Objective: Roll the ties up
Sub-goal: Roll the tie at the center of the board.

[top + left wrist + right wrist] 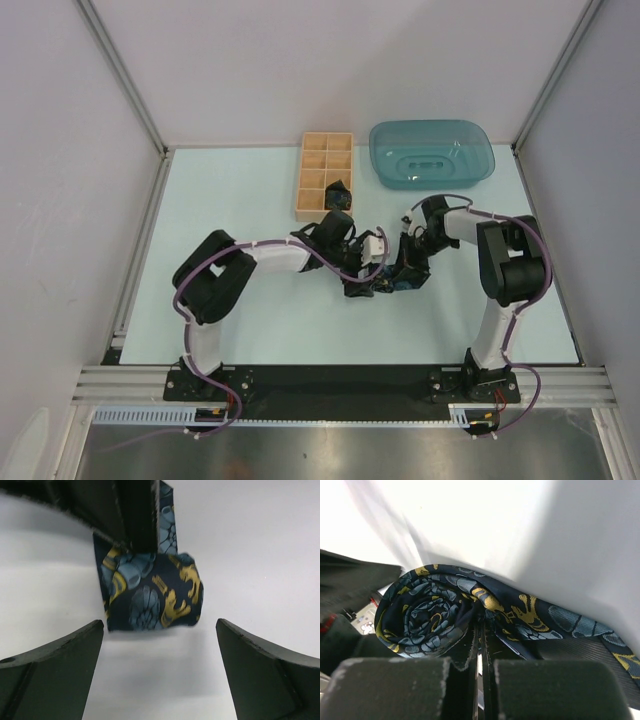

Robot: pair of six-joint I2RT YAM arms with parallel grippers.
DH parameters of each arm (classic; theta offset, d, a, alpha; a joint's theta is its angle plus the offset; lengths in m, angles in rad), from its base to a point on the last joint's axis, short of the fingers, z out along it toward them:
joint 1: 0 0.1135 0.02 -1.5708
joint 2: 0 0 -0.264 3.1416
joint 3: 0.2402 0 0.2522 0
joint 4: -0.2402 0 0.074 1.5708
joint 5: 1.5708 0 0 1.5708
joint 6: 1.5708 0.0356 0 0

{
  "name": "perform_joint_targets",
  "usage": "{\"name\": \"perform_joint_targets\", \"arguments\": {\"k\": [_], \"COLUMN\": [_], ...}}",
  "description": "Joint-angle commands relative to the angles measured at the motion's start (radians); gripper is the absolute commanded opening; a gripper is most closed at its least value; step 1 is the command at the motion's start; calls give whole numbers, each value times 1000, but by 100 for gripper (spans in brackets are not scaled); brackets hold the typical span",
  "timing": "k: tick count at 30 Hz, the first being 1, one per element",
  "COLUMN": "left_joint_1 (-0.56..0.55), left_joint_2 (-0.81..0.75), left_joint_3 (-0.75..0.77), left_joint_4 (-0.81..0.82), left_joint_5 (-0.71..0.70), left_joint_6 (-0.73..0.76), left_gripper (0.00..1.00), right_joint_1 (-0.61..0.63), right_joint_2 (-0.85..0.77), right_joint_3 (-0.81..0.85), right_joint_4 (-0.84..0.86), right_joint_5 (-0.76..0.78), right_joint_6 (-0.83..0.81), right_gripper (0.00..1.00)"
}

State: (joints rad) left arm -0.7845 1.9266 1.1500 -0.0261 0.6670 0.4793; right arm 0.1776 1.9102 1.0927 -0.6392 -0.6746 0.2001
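A dark navy tie with blue and yellow pattern, mostly wound into a roll [427, 612], lies on the table between my two grippers [388, 284]. My right gripper [480, 635] is shut on the roll's outer layers, and the loose tail [570, 625] runs off to the right. In the left wrist view the roll [150, 592] lies in front of the right gripper's fingers [130, 515]. My left gripper [160, 650] is open and empty, just short of the roll, with one jaw on each side. A second rolled tie [338, 195] sits in the wooden box.
The compartmented wooden box [313, 172] stands behind the grippers. The teal plastic tray [432, 153] is at the back right. Metal frame rails run along the table's edges.
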Motion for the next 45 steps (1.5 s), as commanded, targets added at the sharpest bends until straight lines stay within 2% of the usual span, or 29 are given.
{"name": "perform_joint_targets", "arguments": {"k": [1,7,10,13,14,16,17,21,22,25,26,29,32,40,45], "left_joint_1": [-19,-25,-30,-39,-42,-42,-42,-39,-39,-39,-39,-39,-39,-39,-39], "left_joint_2": [49,95,127,140,138,129,121,91,84,65,63,71,78,104,106], "left_joint_3": [56,85,119,134,136,131,125,83,71,33,28,27,40,70,66], "left_joint_4": [63,91,55,34,3,-40,-52,-159,-172,-199,-210,-215,-218,-235,-233], "left_joint_5": [40,14,22,16,6,-6,-38,-105,-116,-138,-138,-138,-138,-142,-142], "left_joint_6": [10,8,21,41,47,76,85,131,136,139,137,131,128,133,134], "left_gripper": [100,99,94,84,76,68,59,41,38,27,26,24,24,25,26], "right_joint_1": [75,114,131,149,152,158,163,163,158,128,103,66,28,43,57], "right_joint_2": [111,165,177,191,191,187,182,129,100,21,4,-57,-95,-123,-119], "right_joint_3": [27,61,73,88,95,92,88,62,56,24,15,-23,-39,-63,-62], "right_joint_4": [87,90,95,90,87,85,87,108,113,148,153,156,161,210,216], "right_joint_5": [195,142,121,93,83,66,58,-2,-25,-77,-86,-132,-177,-278,-273], "right_joint_6": [-36,-27,-24,-25,-24,-16,-14,4,10,38,54,62,71,128,124], "right_gripper": [0,0,0,0,0,0,0,0,2,15,23,35,40,43,47]}}
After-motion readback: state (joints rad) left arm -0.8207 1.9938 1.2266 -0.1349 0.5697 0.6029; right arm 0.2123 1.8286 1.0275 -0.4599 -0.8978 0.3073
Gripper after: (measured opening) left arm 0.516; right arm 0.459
